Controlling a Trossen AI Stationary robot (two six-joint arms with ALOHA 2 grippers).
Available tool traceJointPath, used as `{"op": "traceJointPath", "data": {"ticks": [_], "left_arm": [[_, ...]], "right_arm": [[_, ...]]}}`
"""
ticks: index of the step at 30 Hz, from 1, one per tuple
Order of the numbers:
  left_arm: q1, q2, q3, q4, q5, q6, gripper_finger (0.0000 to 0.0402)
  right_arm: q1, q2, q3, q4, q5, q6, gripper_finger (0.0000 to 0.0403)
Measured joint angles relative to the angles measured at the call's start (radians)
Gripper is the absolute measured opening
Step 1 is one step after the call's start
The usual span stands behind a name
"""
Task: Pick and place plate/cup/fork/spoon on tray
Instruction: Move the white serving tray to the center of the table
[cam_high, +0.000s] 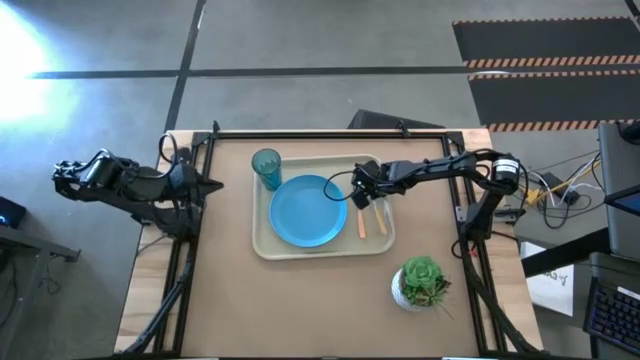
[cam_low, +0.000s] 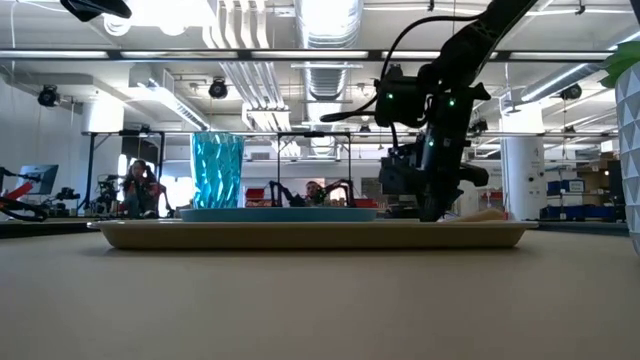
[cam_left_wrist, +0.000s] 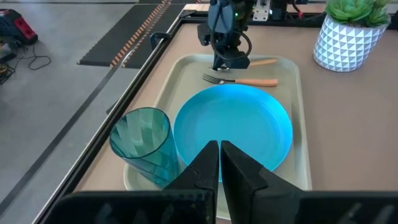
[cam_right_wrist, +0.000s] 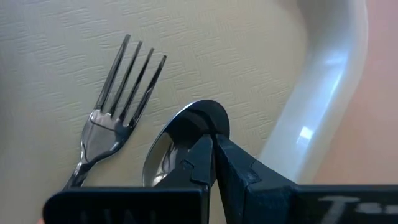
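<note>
The cream tray (cam_high: 262, 240) lies mid-table. On it rest the sky-blue plate (cam_high: 305, 210), the teal cup (cam_high: 266, 167) upright at the far left corner, the fork (cam_high: 362, 222) and the spoon (cam_high: 380, 218), which lie side by side right of the plate. My right gripper (cam_high: 367, 195) is low over the tray at the spoon's bowl end, shut and empty. The fork (cam_right_wrist: 121, 106) lies free beside it. My left gripper (cam_high: 210, 185) is shut and empty at the table's left edge, and its shut fingers also show in the left wrist view (cam_left_wrist: 220, 155). My right gripper has its two shut fingertips against the spoon's shiny bowl (cam_right_wrist: 186, 121). The fingers come from above, pointing down at the tray. The spoon's orange handle (cam_left_wrist: 264, 61) lies on the tray floor, toward the tray's near side.
A green plant in a white pot (cam_high: 420, 282) stands on the table near the tray's near right corner. The tray's raised rim (cam_right_wrist: 317, 93) runs close by the spoon. Black frame rails border the table's left, right and far edges.
</note>
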Motion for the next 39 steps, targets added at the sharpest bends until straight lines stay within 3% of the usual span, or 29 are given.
{"op": "traceJointPath", "data": {"ticks": [17, 26, 39], "left_arm": [[0.0, -0.002, 0.0, 0.0, 0.001, 0.0, 0.0], [0.0, -0.002, 0.0, 0.0, 0.001, 0.002, 0.0], [0.0, -0.005, 0.0, -0.003, 0.008, 0.008, 0.0]], "right_arm": [[0.0, -0.004, 0.073, -0.01, 0.058, -0.015, 0.0008], [0.09, -0.004, 0.072, -0.27, 0.0, 0.138, 0.0008], [0.163, -0.004, 0.036, -0.258, 0.0, 0.278, 0.0008]]}}
